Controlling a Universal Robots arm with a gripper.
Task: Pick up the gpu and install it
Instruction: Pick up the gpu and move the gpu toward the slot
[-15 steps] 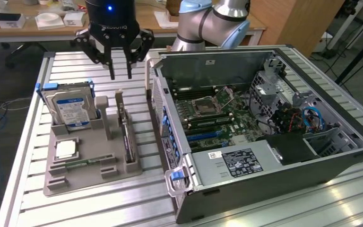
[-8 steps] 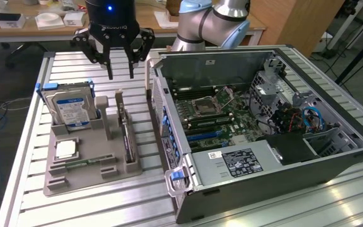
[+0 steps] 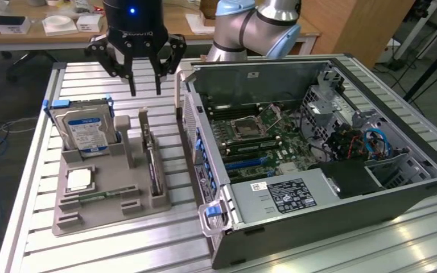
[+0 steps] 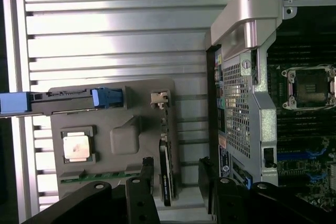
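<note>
Gpu (image 3: 155, 166) upright in grey tray (image 3: 100, 219)

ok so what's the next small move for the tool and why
Probably lower it straight down, staying open. The tool hovers open above the gpu, which stands on edge in the grey holder; in the wrist view the card lies between the fingers, not yet gripped.

Jaws spread wide above the upright gpu (image 3: 155, 170).
</note>
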